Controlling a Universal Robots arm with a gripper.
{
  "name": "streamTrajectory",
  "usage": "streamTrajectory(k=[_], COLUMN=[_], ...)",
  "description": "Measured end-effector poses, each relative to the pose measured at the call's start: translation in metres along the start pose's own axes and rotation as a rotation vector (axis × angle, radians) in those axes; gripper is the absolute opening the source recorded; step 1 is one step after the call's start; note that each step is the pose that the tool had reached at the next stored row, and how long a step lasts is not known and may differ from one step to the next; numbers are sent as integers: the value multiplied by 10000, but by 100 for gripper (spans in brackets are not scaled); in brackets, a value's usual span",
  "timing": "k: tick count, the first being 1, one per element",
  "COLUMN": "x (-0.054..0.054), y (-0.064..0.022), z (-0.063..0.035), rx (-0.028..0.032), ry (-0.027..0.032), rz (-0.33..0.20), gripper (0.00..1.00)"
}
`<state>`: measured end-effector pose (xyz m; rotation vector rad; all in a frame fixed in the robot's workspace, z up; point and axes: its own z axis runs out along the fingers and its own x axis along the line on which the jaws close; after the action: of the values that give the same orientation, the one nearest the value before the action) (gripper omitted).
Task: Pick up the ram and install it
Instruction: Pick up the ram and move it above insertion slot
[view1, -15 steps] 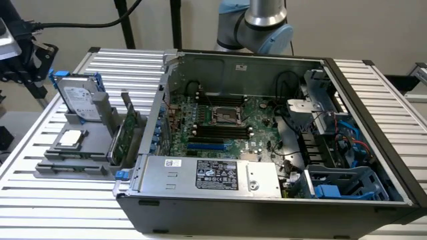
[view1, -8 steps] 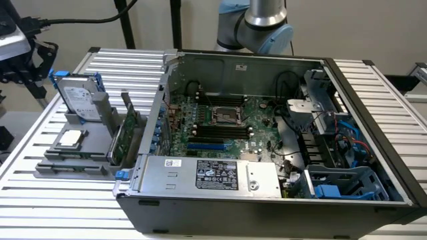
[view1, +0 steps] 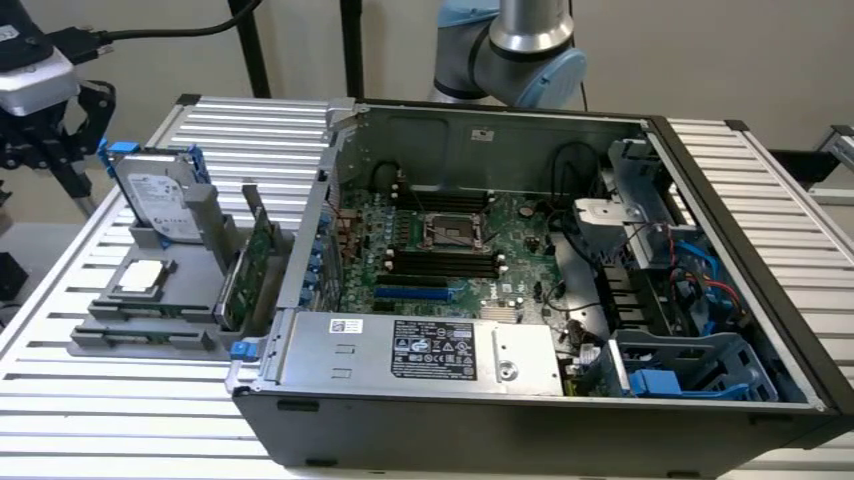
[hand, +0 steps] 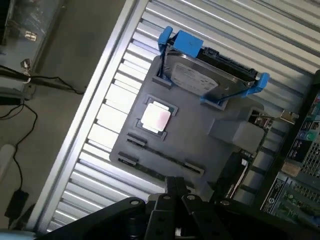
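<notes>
Pincer (hand: 177, 186) above tray (hand: 200, 135) with ram (hand: 161, 161), processor (hand: 157, 118), drive (hand: 210, 76)

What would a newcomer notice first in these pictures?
An open black computer case with a green motherboard dominates the exterior view. At the exterior view's left, a grey tray carries a silver hard drive in a blue bracket and a square silver processor; the black gripper is near it.

Slatted table (view1: 107, 400): open computer case (view1: 534, 430), grey fixture (view1: 140, 338).
</notes>
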<state>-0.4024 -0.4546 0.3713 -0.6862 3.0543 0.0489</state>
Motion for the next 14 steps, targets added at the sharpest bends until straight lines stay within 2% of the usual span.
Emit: streamTrajectory(k=[14], x=[0], y=[0], z=[10], rx=[19], ry=[126], rz=[-2543], gripper=[0])
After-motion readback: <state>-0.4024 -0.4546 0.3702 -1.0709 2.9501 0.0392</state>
